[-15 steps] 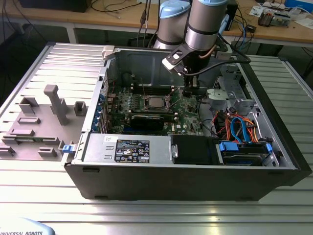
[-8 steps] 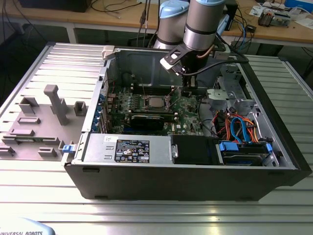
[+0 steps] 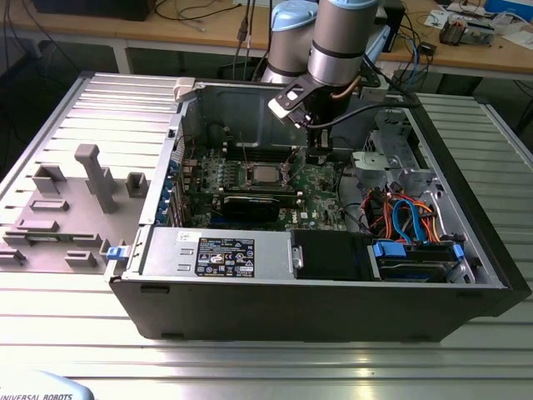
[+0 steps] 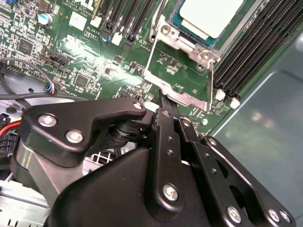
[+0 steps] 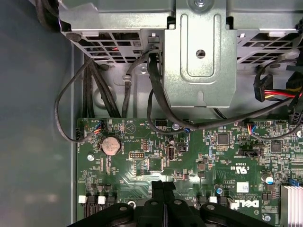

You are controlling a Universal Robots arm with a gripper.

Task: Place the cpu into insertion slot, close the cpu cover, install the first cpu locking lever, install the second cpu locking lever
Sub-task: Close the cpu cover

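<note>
On the ribbed metal table [image 3: 266, 367], nearest in the exterior view, an open computer case [image 3: 316, 312] lies on its side. Just inside its near wall sits the power supply [image 3: 216, 250], with blue and orange cables [image 3: 408, 218] toward the exterior view's right. Beyond the power supply lies the black graphics card [image 3: 250, 206]. Beyond that, the cpu [image 3: 265, 173] rests flat on the green board [image 3: 316, 217].

The cpu is seated in the insertion slot [image 4: 165, 30], silver top upward. The cpu cover [image 4: 209, 85] stands open, clear of the cpu (the board shows through its cut-out centre). One side of the cover adjoins the insertion slot. Black memory slots [image 4: 255, 52] run alongside.

The gripper [image 4: 163, 99] is at the cpu cover's free edge, on the side away from the cpu. Its fingers [image 4: 165, 127] are pressed together, with no gap between them in both wrist views. Whether the tips touch the cpu cover cannot be told. In the first wrist view, a coin battery [image 5: 110, 145] lies on the board past the fingertips, and a metal bracket [image 5: 199, 56] with black cables stands beyond it.

Farther back in the exterior view, the arm [image 3: 337, 42] comes down over the case's far wall. Grey blocks [image 3: 96, 175] stand on the table at the exterior view's left. Wooden desks [image 3: 208, 33] line the background.
</note>
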